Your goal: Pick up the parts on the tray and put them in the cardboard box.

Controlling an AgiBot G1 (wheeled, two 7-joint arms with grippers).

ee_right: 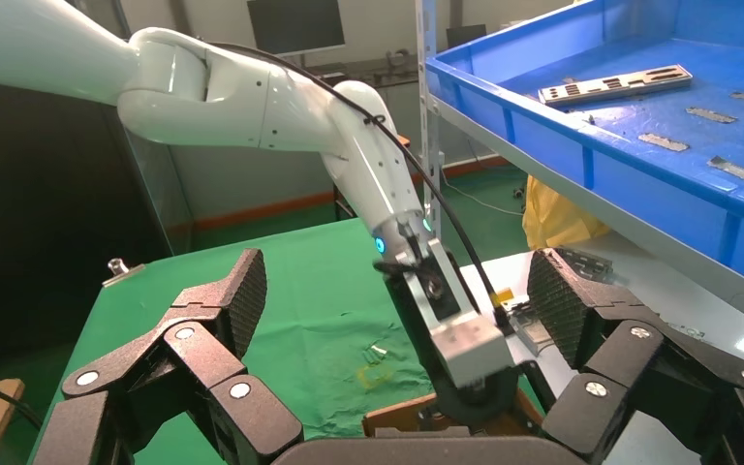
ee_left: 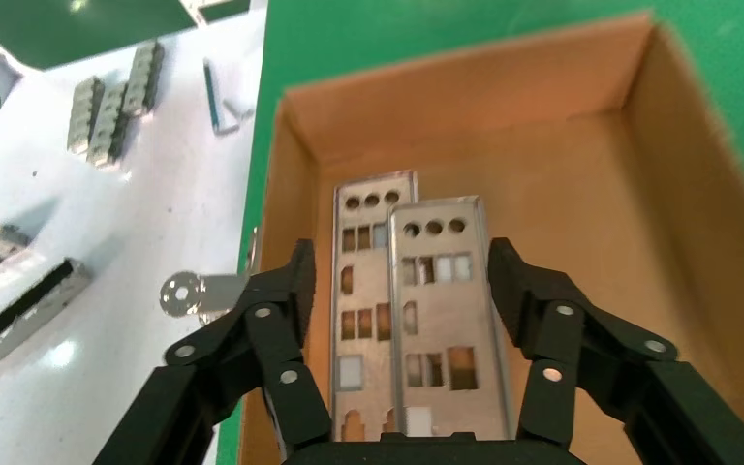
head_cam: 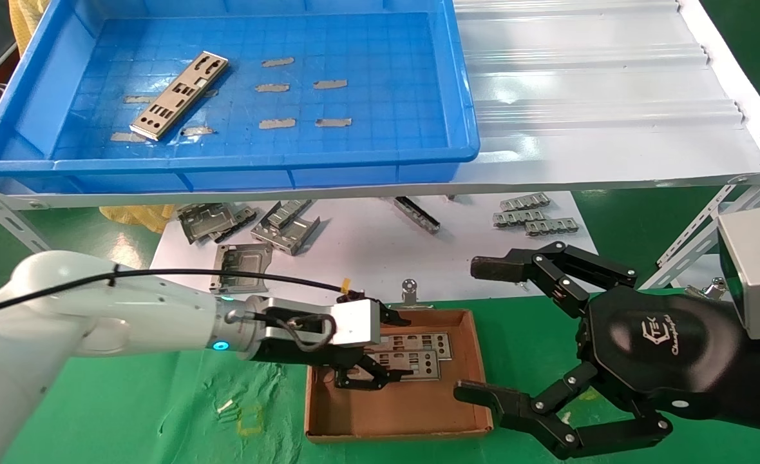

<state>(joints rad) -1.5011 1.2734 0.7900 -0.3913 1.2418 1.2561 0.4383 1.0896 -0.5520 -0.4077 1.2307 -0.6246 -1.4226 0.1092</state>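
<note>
The left pincer [head_cam: 380, 367] hangs low inside the cardboard box [head_cam: 398, 422], released, its jaws spread wide on either side of two parts [ee_left: 412, 320] that lie flat on the box floor, one overlapping the other's edge. The wrist view shows both fingers [ee_left: 286, 310] apart from the plates, so I judge that this is the drop-off step, with the plates set down and the grip let go. Next it should lift straight up, clear of the low cardboard walls, and then swing up and away toward the tray [head_cam: 225, 164], which sits well above and beyond this pincer on the white ribbed sheet [head_cam: 599, 96].

One part [head_cam: 180, 95] is left on the blue floor, lying at a slant among small grey tape strips [head_cam: 303, 103]. It is thin and flat, so the fingers will have to catch an edge without snagging the tape.

Between the box and the raised shelf, just beyond the pincer, bulkier bent grey brackets [head_cam: 257, 225] lie scattered on a white surface; they are not what is wanted. The metal frame edge under the tray stands in the path upward and should be cleared.

To the right of the box, the right pincer [head_cam: 502, 328] hovers, released and empty, close beside the box wall, idle.
</note>
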